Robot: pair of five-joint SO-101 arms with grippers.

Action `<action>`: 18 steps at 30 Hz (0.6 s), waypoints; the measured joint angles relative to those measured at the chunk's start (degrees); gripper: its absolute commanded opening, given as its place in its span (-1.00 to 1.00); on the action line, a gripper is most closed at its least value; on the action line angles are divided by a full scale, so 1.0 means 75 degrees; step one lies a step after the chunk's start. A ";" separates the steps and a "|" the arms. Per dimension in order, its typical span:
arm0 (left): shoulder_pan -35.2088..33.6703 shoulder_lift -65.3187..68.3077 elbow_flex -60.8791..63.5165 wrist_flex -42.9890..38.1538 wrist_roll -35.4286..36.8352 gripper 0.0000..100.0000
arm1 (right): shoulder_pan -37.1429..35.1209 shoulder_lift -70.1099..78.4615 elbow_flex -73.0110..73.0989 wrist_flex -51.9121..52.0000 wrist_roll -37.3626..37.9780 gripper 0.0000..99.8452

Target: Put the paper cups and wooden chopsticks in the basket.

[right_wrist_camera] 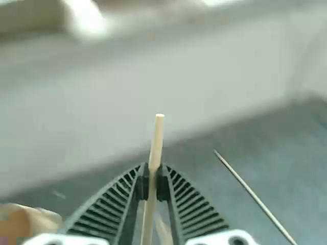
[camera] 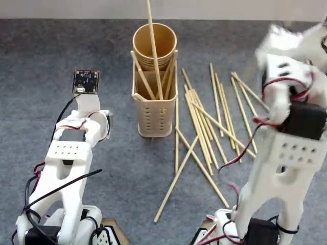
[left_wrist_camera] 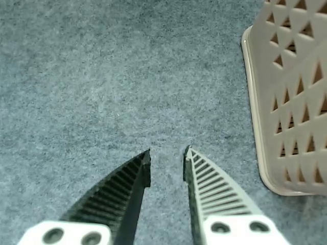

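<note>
My left gripper (left_wrist_camera: 168, 149) hangs spread over the grey carpet (left_wrist_camera: 102, 76), just left of the beige basket (camera: 153, 120). My right gripper (right_wrist_camera: 154, 171) pinches one wooden chopstick (right_wrist_camera: 158, 135). Stacked paper cups (camera: 166, 43) and upright chopsticks (camera: 156, 56) stand in the basket. Loose chopsticks (camera: 204, 138) lie scattered on the carpet to its right.

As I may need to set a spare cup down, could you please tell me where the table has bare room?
Bare grey mat lies between the beige perforated plastic basket and the open left gripper, and in front of the basket. Right of the basket it is crowded: loose wooden chopsticks lie crossed up to the right arm.
</note>
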 measured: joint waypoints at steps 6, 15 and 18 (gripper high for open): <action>0.0000 0.0000 0.0000 0.0000 0.0000 -0.71 | -0.1442 0.0000 -0.0598 -0.0926 -0.0586 -0.99; 0.0000 0.0000 0.0000 0.0000 0.0000 -0.71 | -0.2508 0.0000 0.0492 -0.1782 -0.0633 -0.99; 0.0000 0.0000 0.0000 0.0000 0.0000 -0.71 | -0.2649 0.0012 0.1465 -0.2344 -0.0633 -0.99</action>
